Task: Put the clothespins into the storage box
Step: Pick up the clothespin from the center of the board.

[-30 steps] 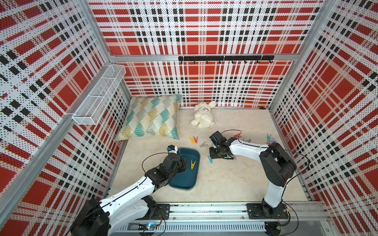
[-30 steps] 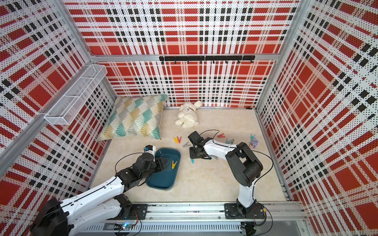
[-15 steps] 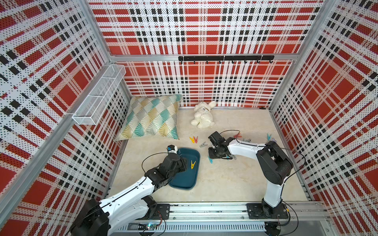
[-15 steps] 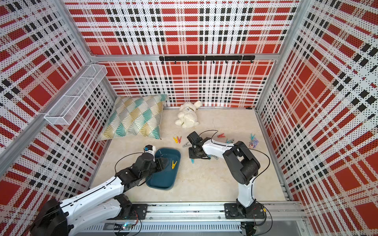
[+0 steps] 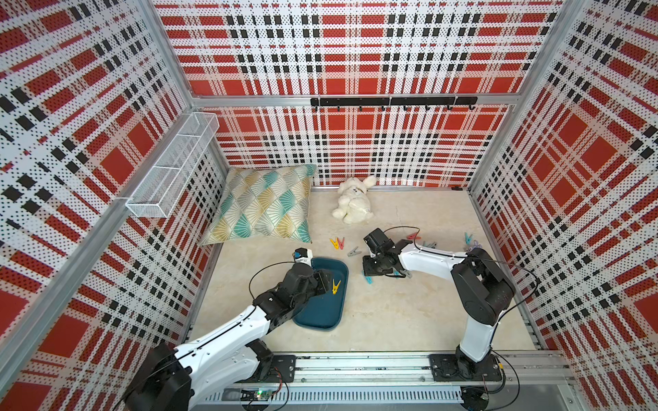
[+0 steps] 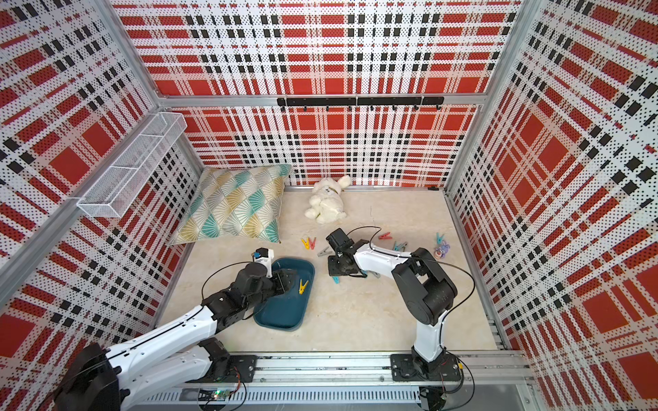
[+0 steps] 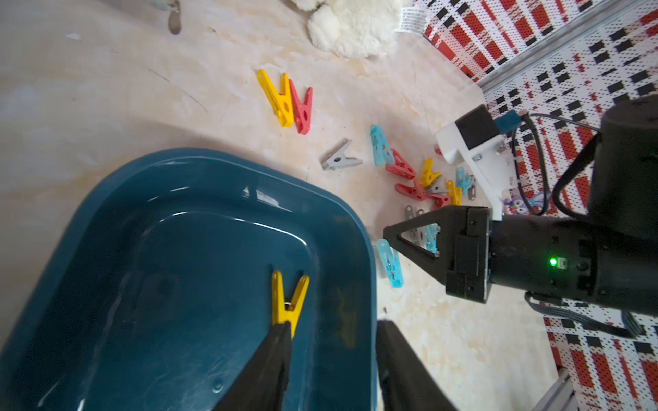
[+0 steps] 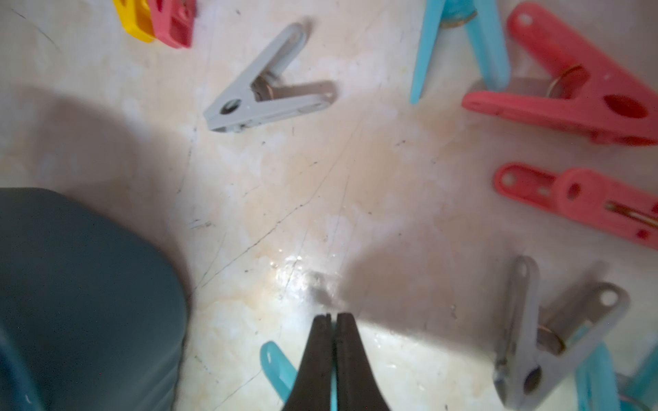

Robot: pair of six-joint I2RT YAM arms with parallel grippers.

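The dark teal storage box [image 5: 320, 313] [image 6: 281, 313] lies front centre with one yellow clothespin [image 5: 335, 286] [image 7: 287, 302] inside. My left gripper [image 7: 333, 325] [image 5: 329, 279] hangs open over the box's edge, one finger by that yellow clothespin, holding nothing. Just right of the box, my right gripper [image 8: 333, 315] [image 5: 370, 272] points down at the floor, shut on a light blue clothespin [image 8: 276, 370] [image 7: 390, 263]. Loose clothespins lie nearby: a yellow and red pair [image 5: 337, 243], a grey one [image 5: 352, 252] [image 8: 263, 96], and a mixed cluster [image 7: 423, 181].
A patterned pillow [image 5: 263, 203] and a white plush toy [image 5: 352, 204] lie at the back. More clothespins [image 5: 429, 244] and a small purple toy [image 5: 473, 245] sit near the right wall. A white wire basket [image 5: 171, 170] hangs on the left wall.
My right gripper's jaws have closed onto the light blue clothespin by the box. The left gripper stays over the box, its jaws slightly wider.
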